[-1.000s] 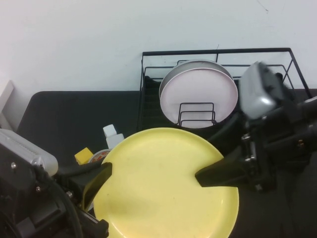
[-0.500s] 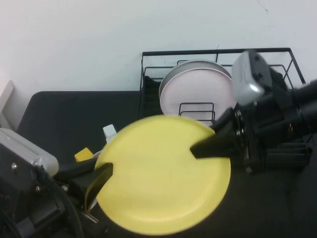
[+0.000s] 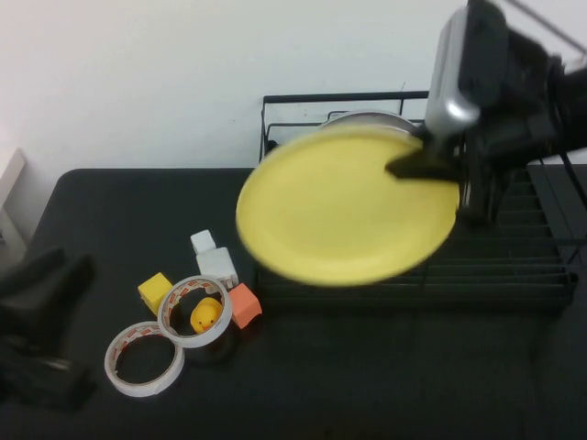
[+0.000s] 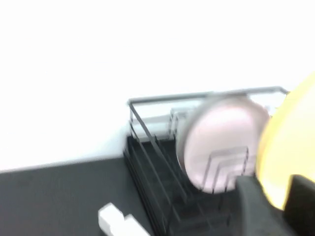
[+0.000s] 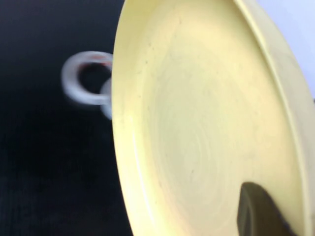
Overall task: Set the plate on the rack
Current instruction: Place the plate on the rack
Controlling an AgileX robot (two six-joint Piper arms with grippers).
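Observation:
My right gripper [image 3: 415,168] is shut on the right rim of the bright yellow plate [image 3: 348,206] and holds it tilted in the air above the front left part of the black wire rack [image 3: 514,275]. In the right wrist view the plate [image 5: 197,123] fills over half the frame, with one finger [image 5: 253,209] pressed on its face. My left gripper [image 3: 69,275] is well above the table's left edge, open and empty. Past its fingers [image 4: 256,206] the left wrist view shows the rack [image 4: 147,147] and the plate's edge [image 4: 290,147].
A pale pink plate [image 4: 221,137] stands upright in the rack's back left; from above only its top rim [image 3: 367,117] shows. Two tape rolls [image 3: 143,359] [image 3: 194,310], a yellow duck [image 3: 208,316], an orange block [image 3: 244,304], a yellow block [image 3: 155,290] and white blocks [image 3: 211,257] lie left of the rack.
My left gripper let go of the plate and drew back to the left. My right gripper lifted the plate up and back over the rack, uncovering the small objects.

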